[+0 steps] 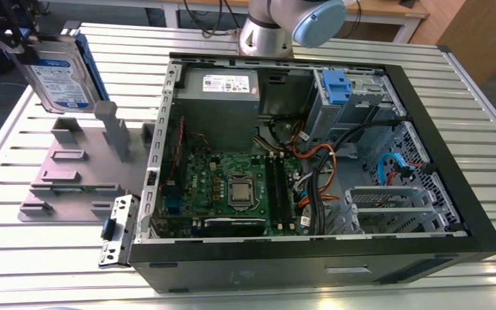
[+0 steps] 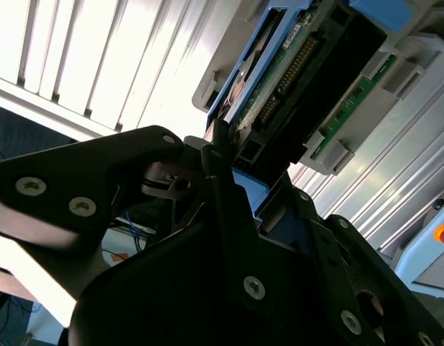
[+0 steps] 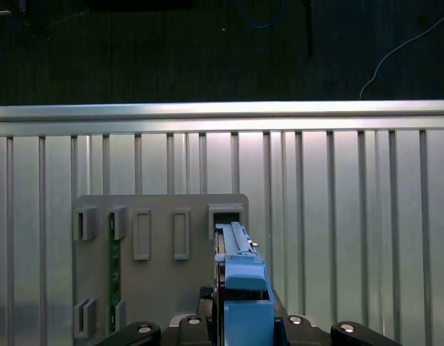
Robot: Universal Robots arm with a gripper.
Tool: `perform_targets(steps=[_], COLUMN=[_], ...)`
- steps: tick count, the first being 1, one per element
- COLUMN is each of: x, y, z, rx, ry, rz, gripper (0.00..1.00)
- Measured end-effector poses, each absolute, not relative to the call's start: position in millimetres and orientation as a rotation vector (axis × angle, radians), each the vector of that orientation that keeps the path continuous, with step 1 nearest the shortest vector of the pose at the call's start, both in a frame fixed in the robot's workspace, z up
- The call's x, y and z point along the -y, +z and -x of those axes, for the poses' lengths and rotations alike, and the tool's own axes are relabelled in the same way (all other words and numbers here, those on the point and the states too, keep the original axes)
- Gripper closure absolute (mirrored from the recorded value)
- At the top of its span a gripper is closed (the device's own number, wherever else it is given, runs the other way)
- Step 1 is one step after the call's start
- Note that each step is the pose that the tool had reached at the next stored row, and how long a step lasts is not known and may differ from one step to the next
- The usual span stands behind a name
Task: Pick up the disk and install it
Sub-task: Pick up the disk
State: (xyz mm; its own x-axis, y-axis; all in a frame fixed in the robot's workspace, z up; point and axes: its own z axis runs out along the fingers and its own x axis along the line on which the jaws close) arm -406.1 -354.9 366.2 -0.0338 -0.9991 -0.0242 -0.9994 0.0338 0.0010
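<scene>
Disk [image 1: 59, 72], a flat silver-grey metal drive with blue plastic rails, is clamped tight in the black end effector [image 2: 225, 162].
The exterior view shows its white-and-blue label, upright over the grey slotted plate [image 1: 75, 174] on the ribbed aluminium bench [image 1: 41, 258]. The second wrist view shows its green circuit board.

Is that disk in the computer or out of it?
Out. The disk is held up in the claw, above the grey rack, beside the open computer.

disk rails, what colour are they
Blue: the rails run along the edges of the silver-grey disk, shown best in the exterior view.
</scene>
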Motion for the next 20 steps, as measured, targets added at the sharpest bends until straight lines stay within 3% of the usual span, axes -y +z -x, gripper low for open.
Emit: perform_targets(steps=[20], x=[354.9], y=[370.5], z=[406.1], rx=[-2.247], ry=[0.027], rz=[2.172], gripper=[0.64])
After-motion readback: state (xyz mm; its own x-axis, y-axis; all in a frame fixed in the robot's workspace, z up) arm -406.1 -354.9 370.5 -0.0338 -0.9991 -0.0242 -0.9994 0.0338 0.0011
